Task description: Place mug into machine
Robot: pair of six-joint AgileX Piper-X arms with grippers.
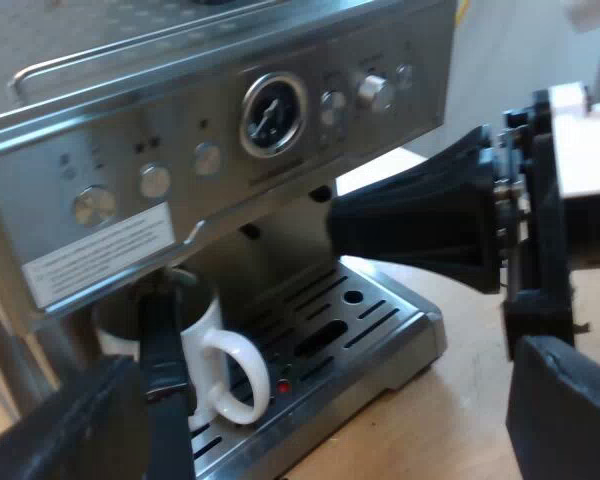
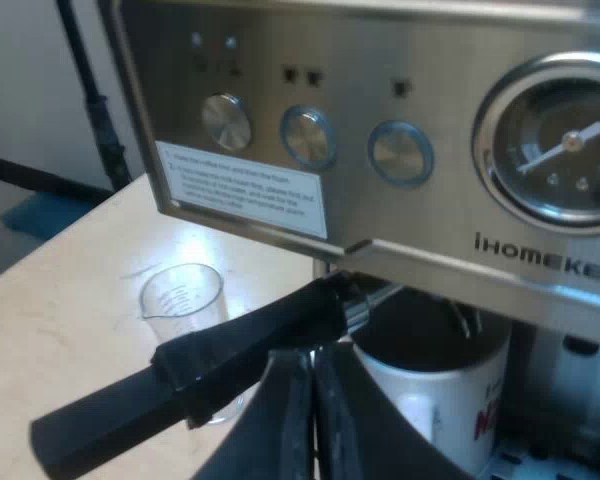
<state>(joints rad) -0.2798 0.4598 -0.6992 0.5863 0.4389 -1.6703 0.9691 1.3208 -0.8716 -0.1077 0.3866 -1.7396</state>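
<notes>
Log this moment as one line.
mug: on drip tray, under holder | left gripper: open | right gripper: shut, near holder

Holder handle (image 2: 212, 365) close above mug (image 2: 460, 385) rim.

mug (image 1: 208, 345) on drip tray (image 1: 380, 318), glass (image 2: 183, 298) beside machine (image 2: 400, 70)

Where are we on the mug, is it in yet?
Done: the mug stands on the drip tray under the locked-in holder. In hand: nothing; left gripper open, right gripper shut and empty. Left: probably only backing both arms away.
</notes>
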